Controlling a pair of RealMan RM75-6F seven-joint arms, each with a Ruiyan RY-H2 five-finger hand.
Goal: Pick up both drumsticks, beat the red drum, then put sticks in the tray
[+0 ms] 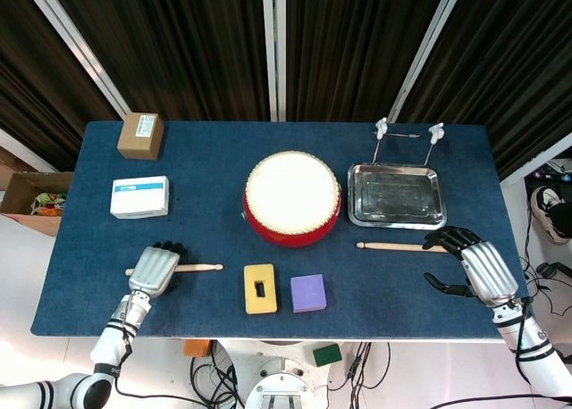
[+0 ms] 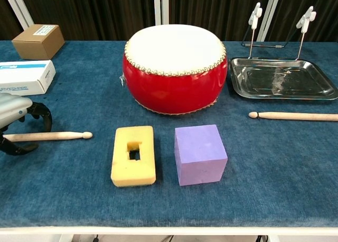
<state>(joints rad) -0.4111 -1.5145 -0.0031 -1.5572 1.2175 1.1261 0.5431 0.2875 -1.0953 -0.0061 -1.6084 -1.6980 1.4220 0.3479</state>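
**Head view: left hand at one and right hand above the other of two drumsticks lying crosswise**

Head view shows a blue cloth table [image 1: 402, 159] from above, dark curtains behind it. The red drum [image 1: 292, 198] sits at the centre. Just right of it is a metal tray [image 1: 357, 221], holding nothing.

The left drumstick [image 1: 198, 268] lies flat on the cloth, its long axis running left to right, tip pointing toward the table's middle. The left hand [image 1: 154, 269] covers it just short of its butt end, fingers curved over the shaft. In the chest view the fingers [image 2: 42, 117] arch over the stick with the thumb below it, but the stick rests on the cloth, so I cannot tell whether the grasp has closed.

The right drumstick [image 1: 391, 246] also lies left to right, in front of the tray, tip toward the drum. The right hand [image 1: 472, 264] sits above its far right end, fingers spread and holding nothing; the dark fingertips are well above the stick, not touching it.

Each stick is closest to the hand on its own side, so each grasp should come down across the shaft.

Also on the table: a yellow foam block [image 1: 259, 288], a purple cube [image 1: 307, 293], a white box [image 1: 139, 196], a cardboard box [image 1: 140, 136] and a wire stand [image 1: 407, 134].
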